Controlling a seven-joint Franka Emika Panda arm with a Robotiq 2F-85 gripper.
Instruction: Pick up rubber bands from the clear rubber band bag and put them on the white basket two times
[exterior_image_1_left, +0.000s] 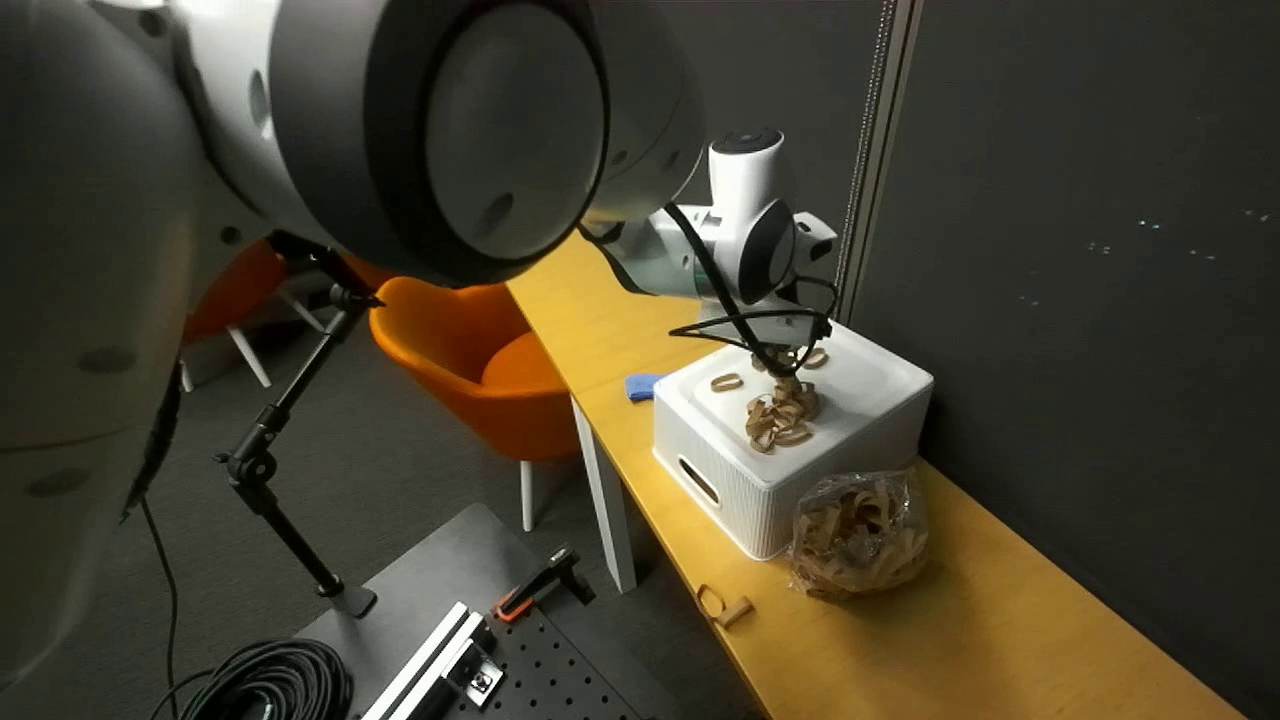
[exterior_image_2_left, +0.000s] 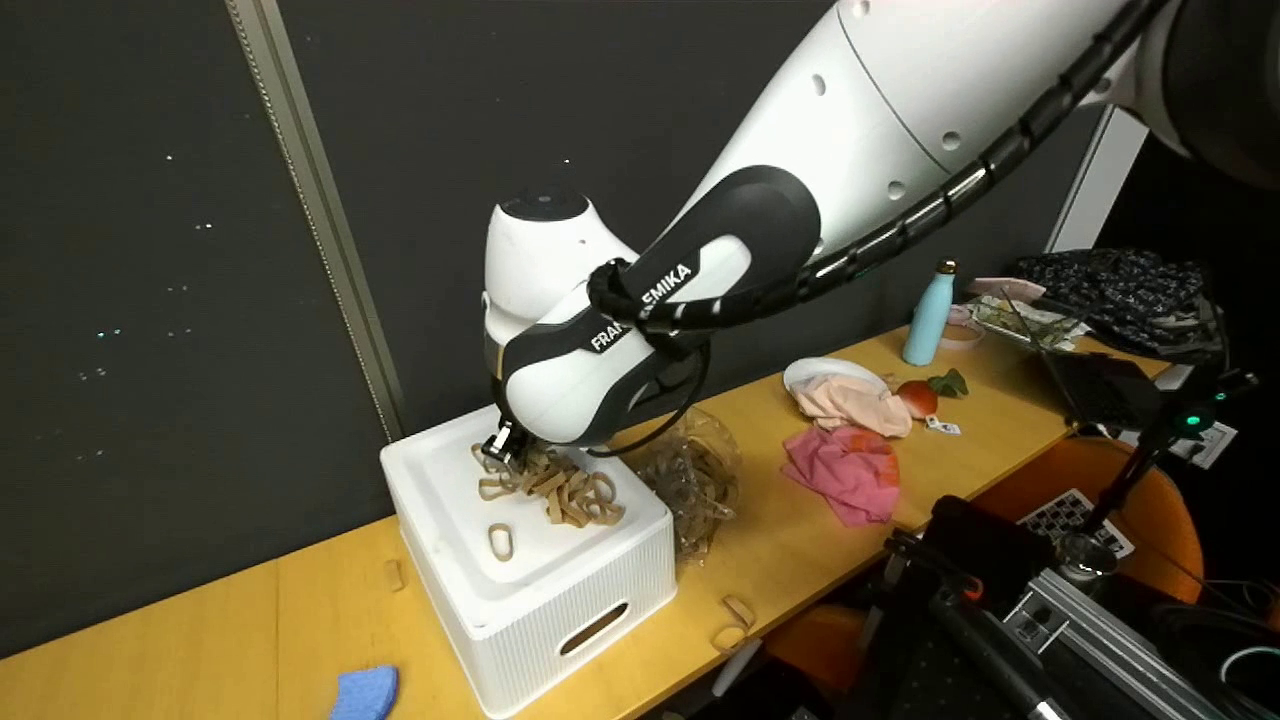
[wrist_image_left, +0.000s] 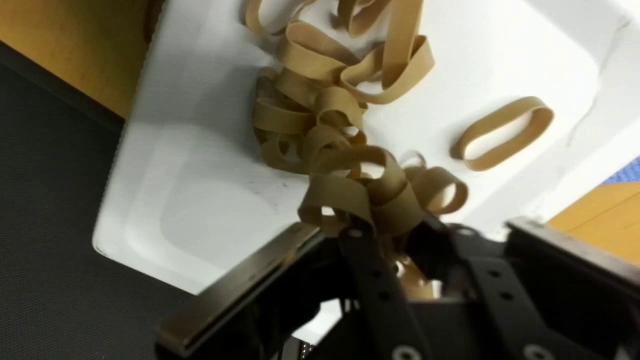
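Observation:
The white basket (exterior_image_1_left: 745, 500) has a flat top facing up and a handle slot; it also shows in an exterior view (exterior_image_2_left: 520, 650) and the wrist view (wrist_image_left: 200, 200). A pile of tan rubber bands (exterior_image_1_left: 778, 418) lies on that top, seen also in an exterior view (exterior_image_2_left: 575, 495) and the wrist view (wrist_image_left: 320, 100). The clear bag (exterior_image_1_left: 860, 540), with more bands, stands on the table against the basket; the arm partly covers it in an exterior view (exterior_image_2_left: 695, 495). My gripper (wrist_image_left: 395, 237) is just above the top, its fingers shut on a bunch of bands, fingertips partly hidden.
Loose bands (exterior_image_1_left: 735, 610) lie by the table's front edge. A blue cloth (exterior_image_1_left: 642, 387) is beside the basket. A dark wall (exterior_image_2_left: 400, 250) runs behind the table. A pink cloth (exterior_image_2_left: 848, 475), white plate (exterior_image_2_left: 800, 372) and blue bottle (exterior_image_2_left: 930, 320) stand farther along.

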